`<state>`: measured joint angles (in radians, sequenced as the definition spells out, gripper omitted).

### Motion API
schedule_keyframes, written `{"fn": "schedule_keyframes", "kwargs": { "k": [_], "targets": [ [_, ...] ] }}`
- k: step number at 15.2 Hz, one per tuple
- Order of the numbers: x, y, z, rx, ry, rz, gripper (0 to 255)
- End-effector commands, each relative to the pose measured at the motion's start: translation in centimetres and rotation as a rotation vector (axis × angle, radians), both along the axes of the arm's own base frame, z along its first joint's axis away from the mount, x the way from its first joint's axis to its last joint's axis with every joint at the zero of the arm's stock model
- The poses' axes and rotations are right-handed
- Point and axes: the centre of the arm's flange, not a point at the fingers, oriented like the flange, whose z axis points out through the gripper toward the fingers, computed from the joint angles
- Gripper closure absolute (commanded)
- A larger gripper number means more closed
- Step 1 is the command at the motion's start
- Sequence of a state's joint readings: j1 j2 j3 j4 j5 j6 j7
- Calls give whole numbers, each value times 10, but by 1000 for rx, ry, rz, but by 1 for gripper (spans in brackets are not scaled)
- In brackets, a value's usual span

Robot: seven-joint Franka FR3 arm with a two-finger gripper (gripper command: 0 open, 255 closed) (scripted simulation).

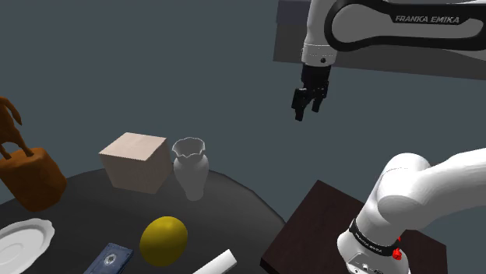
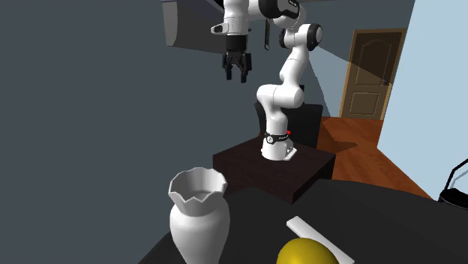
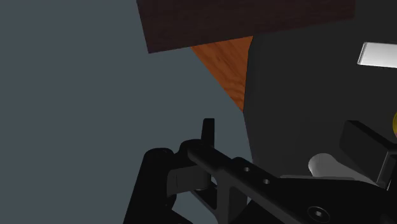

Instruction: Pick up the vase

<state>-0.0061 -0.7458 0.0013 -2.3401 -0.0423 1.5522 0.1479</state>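
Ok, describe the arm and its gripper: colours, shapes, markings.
The arm is a chain of rounded glossy white links with dark joints. A dark band on the upper link carries white FRANKA EMIKA lettering. A black ring with a small red mark circles the base. The gripper is all black, with two short fingers.

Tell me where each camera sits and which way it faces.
Shoulder view: beside and behind the stand, looking down across the table at the vase; the white arm and open gripper show.
Second exterior view: low at the table, behind the vase, facing the arm on its stand; most of the arm shows.
Wrist view: on the hand, looking down at stand, wood floor and table; black gripper parts show.
Both exterior views share vase, gripper and stand.
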Motion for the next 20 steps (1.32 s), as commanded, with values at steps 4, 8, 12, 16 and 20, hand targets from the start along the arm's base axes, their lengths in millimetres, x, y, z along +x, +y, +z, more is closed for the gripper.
{"fn": "schedule_keyframes", "kwargs": {
  "k": [4, 8, 12, 16, 20],
  "targets": [
    [29, 26, -13, -20, -5, 8, 0],
    [67, 60, -31, -47, -12, 19, 0],
    [105, 95, -50, -73, -18, 30, 0],
    [143, 129, -70, -100, -25, 41, 0],
    [180, 164, -90, -126, -31, 52, 0]
  ]
}}
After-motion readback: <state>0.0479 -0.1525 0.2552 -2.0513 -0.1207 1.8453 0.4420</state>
